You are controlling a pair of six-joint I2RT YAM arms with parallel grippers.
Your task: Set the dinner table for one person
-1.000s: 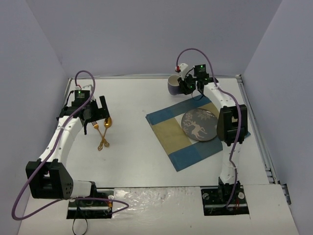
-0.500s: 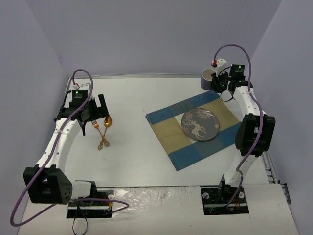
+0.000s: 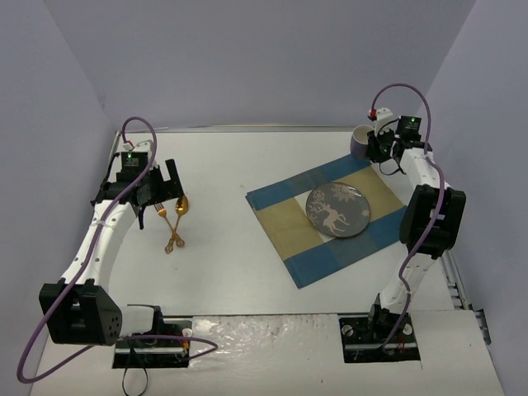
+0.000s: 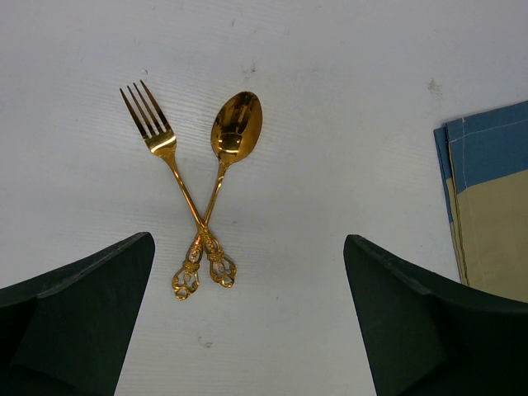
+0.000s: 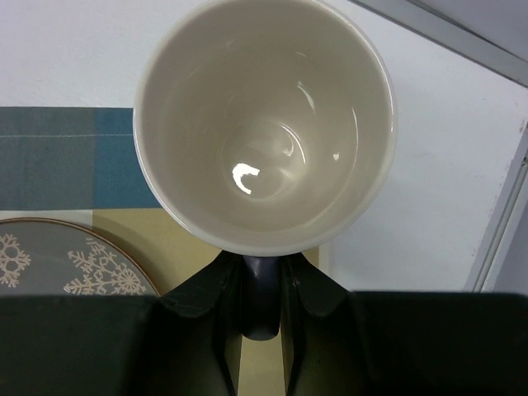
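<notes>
My right gripper (image 3: 375,147) is shut on the handle of a dark mug (image 3: 360,142) with a cream inside (image 5: 264,124) and holds it above the far right corner of the blue-and-beige placemat (image 3: 289,227). A grey plate with a reindeer and snowflakes (image 3: 337,209) lies on the placemat. A gold fork (image 4: 165,157) and a gold spoon (image 4: 231,140) lie crossed on the white dinner table (image 3: 231,264) at the left. My left gripper (image 3: 157,191) is open and empty high above them.
The table's metal rim (image 3: 429,206) runs close along the right of the mug and arm. Grey walls enclose the table on three sides. The placemat's edge shows in the left wrist view (image 4: 487,198).
My right gripper has carried the mug to the right, from the far middle of the table to above the placemat's far right corner. The left arm has barely moved.
</notes>
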